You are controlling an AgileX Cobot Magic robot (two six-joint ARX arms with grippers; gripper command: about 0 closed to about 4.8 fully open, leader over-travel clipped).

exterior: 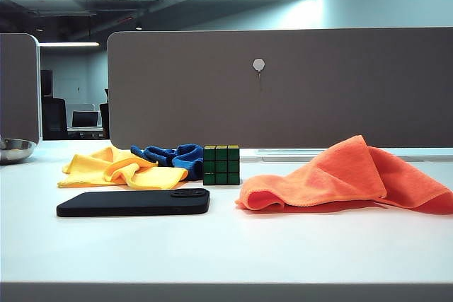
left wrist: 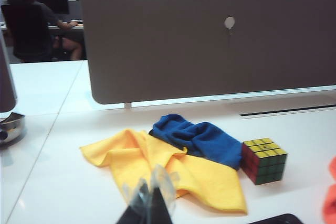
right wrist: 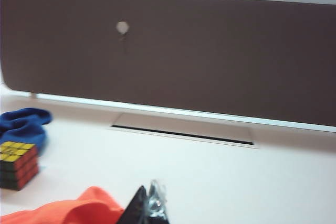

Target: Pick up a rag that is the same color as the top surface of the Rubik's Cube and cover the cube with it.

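Note:
The Rubik's Cube [exterior: 221,165] stands mid-table, its side green toward the exterior camera; the wrist views show its top yellow [left wrist: 264,160] [right wrist: 18,163]. The yellow rag [exterior: 117,169] lies crumpled to the cube's left [left wrist: 173,169]. My left gripper [left wrist: 151,192] hangs above the table just short of the rag, fingers pressed together, holding nothing. My right gripper [right wrist: 149,200] is shut too, over the edge of the orange cloth, well to the right of the cube. Neither gripper shows in the exterior view.
A blue cloth [exterior: 170,156] lies between the rag and the cube. A large orange cloth [exterior: 347,178] sprawls on the right. A flat black phone [exterior: 134,203] lies in front of the rag. A metal bowl [exterior: 14,150] sits far left. A grey partition [exterior: 283,86] closes the back.

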